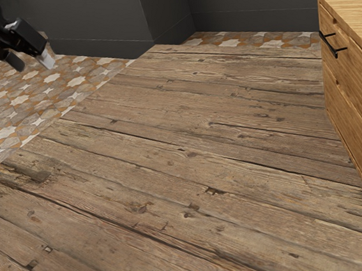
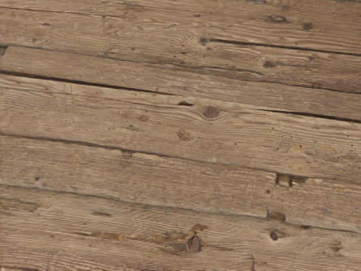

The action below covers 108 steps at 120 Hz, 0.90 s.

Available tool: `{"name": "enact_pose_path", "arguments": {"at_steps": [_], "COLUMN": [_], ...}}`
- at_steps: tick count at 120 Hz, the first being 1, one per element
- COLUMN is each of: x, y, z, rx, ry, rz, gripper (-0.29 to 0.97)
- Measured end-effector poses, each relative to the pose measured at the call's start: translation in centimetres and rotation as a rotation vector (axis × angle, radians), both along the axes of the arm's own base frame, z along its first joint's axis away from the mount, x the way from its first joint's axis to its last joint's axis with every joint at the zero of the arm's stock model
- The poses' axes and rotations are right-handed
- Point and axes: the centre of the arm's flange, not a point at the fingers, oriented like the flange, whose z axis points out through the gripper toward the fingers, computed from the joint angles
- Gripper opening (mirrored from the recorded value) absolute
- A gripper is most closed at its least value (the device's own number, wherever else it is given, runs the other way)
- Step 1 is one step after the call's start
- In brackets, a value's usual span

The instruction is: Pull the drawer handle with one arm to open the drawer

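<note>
Clearly, the hand (image 1: 31, 61) hangs wide open, empty, well apart from the drawer handle (image 1: 330, 43).

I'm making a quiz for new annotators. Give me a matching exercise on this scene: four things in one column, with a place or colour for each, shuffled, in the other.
Things:
1. black two-finger end effector
2. slim black bar handle
3. light oak drawer cabinet
4. weathered wooden plank surface

Descriptions:
a. box standing on the planks, at the exterior view's right
b. mounted on the cabinet's front
c. exterior view's upper left, fingers apart
d. grey-brown, spans the middle

Pairs: 1-c, 2-b, 3-a, 4-d
</note>
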Motion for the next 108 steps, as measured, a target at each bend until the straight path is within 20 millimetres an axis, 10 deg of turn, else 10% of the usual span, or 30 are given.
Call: {"name": "enact_pose_path", "arguments": {"at_steps": [23,41,55,63,76,108], "x": [2.1,10.0,20.8,22.4,24.6,29.2], "y": [-1.9,-3.1,-19.9,-23.8,-24.1,-27.6], "z": [-0.9,-6.8,-16.3,-14.4,-11.0,-16.4], "rx": [-0.015,-0.103,-0.156,-0.169,-0.161,-0.355], "ry": [-0.007,-0.038,-0.155,-0.287,-0.433,-0.487], "rz": [-0.062,-0.035,-0.122,-0.091,0.025,0.232], "gripper": [0.66,0.66,0.66,0.65,0.66,0.66]}}
